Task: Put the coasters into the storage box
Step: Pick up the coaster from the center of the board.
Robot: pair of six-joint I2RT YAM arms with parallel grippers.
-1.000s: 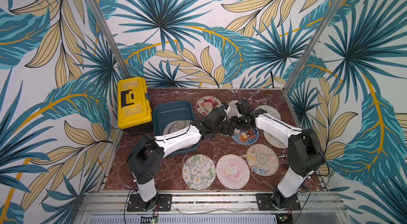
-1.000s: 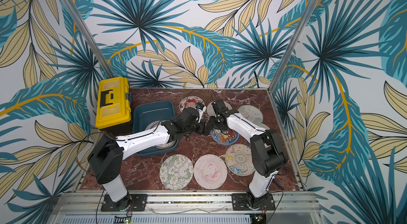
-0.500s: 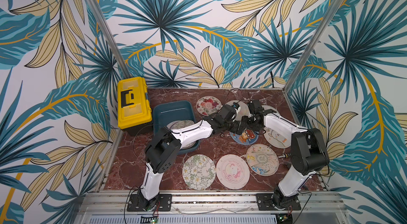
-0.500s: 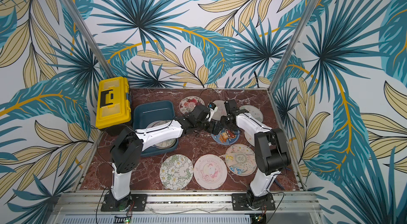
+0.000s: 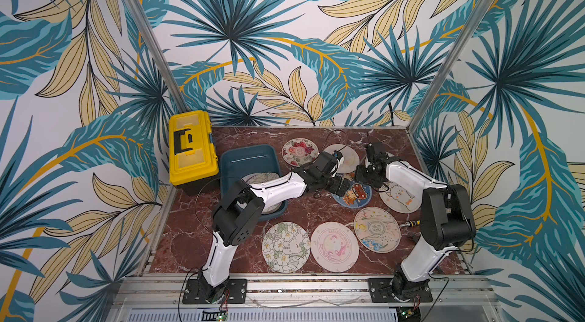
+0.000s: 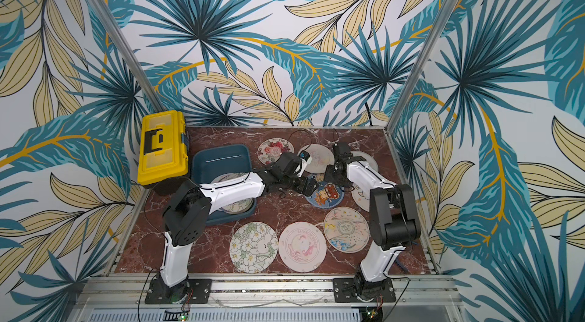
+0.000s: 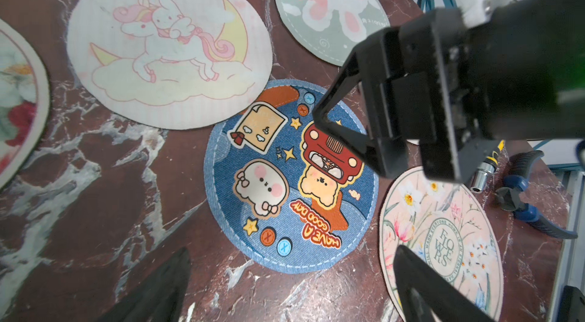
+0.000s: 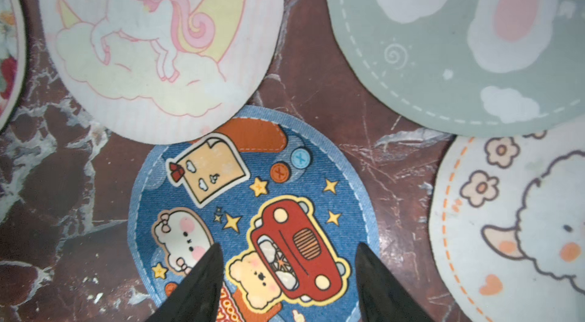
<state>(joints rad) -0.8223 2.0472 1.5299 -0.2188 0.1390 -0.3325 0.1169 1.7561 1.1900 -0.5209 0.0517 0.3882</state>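
Several round coasters lie flat on the marble table. A blue denim-print coaster [image 5: 353, 195] [image 6: 326, 195] [image 7: 291, 178] [image 8: 253, 209] lies mid-table. My left gripper [image 5: 342, 186] [image 7: 289, 257] is wide open at its near-left edge, nothing between the fingers. My right gripper [image 5: 364, 174] [image 8: 288, 247] is open right above it, tips astride the red-car print; whether they touch I cannot tell. The teal storage box [image 5: 250, 149] [image 6: 221, 149] stands at the left, with coasters [image 5: 262, 178] inside partly hidden by my left arm.
Around the blue one lie a unicorn coaster [image 5: 346, 159] [image 7: 167, 48], a grey-green bunny coaster [image 7: 329, 10] [image 8: 459, 45], a sheep coaster [image 5: 399, 197] and a floral coaster [image 5: 376, 228]. A yellow toolbox [image 5: 192, 148] stands left of the box. Blue-handled pliers [image 7: 522, 197] lie by the right edge.
My left arm has stretched further right, bringing its open gripper to the blue coaster. The right gripper has shifted a little to the right above the same coaster.
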